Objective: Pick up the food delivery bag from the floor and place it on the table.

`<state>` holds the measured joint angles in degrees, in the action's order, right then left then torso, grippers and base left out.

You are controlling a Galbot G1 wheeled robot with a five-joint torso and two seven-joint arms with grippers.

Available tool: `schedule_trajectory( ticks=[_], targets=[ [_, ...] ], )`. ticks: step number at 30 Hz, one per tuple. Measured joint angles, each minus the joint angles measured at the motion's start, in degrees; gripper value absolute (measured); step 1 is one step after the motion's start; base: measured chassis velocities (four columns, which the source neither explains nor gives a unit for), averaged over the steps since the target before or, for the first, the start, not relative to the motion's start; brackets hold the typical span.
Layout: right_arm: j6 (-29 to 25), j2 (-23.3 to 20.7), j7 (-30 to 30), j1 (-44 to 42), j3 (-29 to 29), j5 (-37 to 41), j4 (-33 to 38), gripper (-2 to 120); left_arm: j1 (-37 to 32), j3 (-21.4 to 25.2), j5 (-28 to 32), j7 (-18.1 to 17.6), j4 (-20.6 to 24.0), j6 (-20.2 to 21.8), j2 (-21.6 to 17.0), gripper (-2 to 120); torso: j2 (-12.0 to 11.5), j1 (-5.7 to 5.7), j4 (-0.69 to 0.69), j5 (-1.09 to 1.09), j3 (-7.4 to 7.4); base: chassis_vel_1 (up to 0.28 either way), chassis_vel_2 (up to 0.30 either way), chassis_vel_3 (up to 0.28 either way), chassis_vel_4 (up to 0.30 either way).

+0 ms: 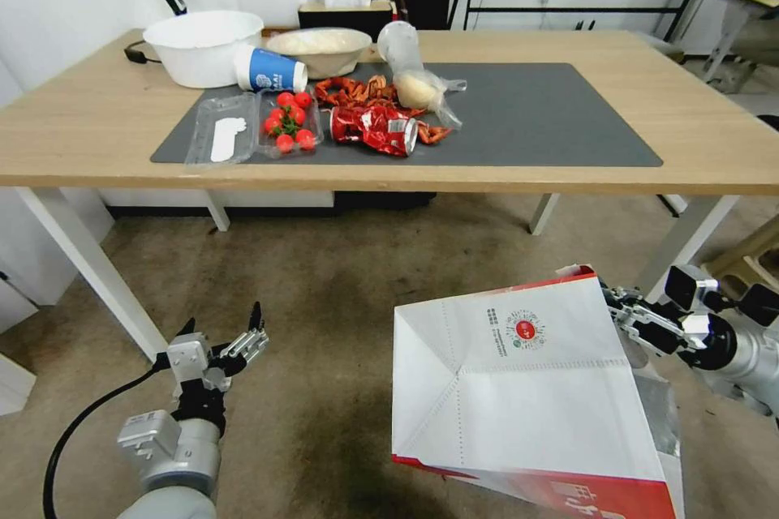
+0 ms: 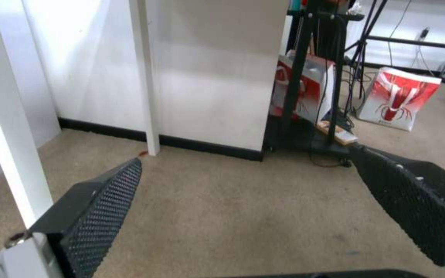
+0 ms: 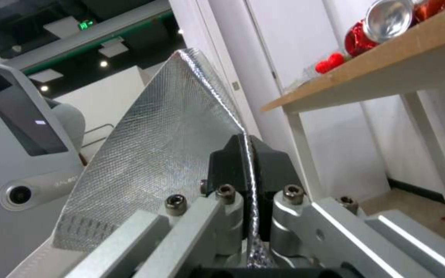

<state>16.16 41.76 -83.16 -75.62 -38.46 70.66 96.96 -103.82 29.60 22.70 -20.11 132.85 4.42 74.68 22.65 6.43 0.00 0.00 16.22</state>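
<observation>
The food delivery bag (image 1: 527, 397) hangs tilted in front of the table (image 1: 81, 130), low on the robot's right, its white side with the small round red logo facing up and its red base edge towards the camera. Whether its lowest corner rests on the floor (image 1: 324, 300) cannot be told, since that part runs out of the head view. The right gripper (image 1: 621, 310) holds it at the upper rim near the red-edged corner; in the right wrist view the right gripper (image 3: 248, 170) has its two dark fingers pressed flat together on the bag's edge, with the silver foil lining (image 3: 155, 154) rising beside them (the pinch takes in the bag wall itself, not a handle).

The left gripper (image 1: 223, 332) hovers low over the floor on the robot's left, near a white table leg (image 1: 89, 268), its fingers spread wide with nothing between them; the left wrist view shows the left gripper (image 2: 243, 181) with both textured pads far apart above bare floor.

On the tabletop a dark grey mat (image 1: 535, 122) carries a clear tray of cherry tomatoes (image 1: 289, 123), a crumpled red drink can (image 1: 375, 130), crayfish shells (image 1: 357, 89) and a clear plastic bag with food (image 1: 418, 81). A white bowl (image 1: 203, 45), a tipped blue-and-white paper cup (image 1: 268, 70) and a beige bowl (image 1: 320, 49) sit behind them.
</observation>
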Motion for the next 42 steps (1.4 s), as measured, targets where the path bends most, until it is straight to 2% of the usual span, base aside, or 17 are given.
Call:
schedule_trajectory(
  ticks=[30,42],
  targets=[
    [0.0,0.0,-0.2,-1.3,-1.0,0.3,0.6,0,-0.3,0.0,-0.3,0.0,0.6,-0.1,0.0,100,7.3,2.62,0.00,0.00,4.72,0.000,0.000,0.000,0.000],
    [0.1,-0.3,-0.1,-1.0,-0.9,0.4,0.6,0,-0.3,0.0,-0.3,0.0,0.6,-0.1,0.0,100,9.8,3.60,0.00,0.00,6.17,0.000,0.000,0.000,0.000]
  ],
)
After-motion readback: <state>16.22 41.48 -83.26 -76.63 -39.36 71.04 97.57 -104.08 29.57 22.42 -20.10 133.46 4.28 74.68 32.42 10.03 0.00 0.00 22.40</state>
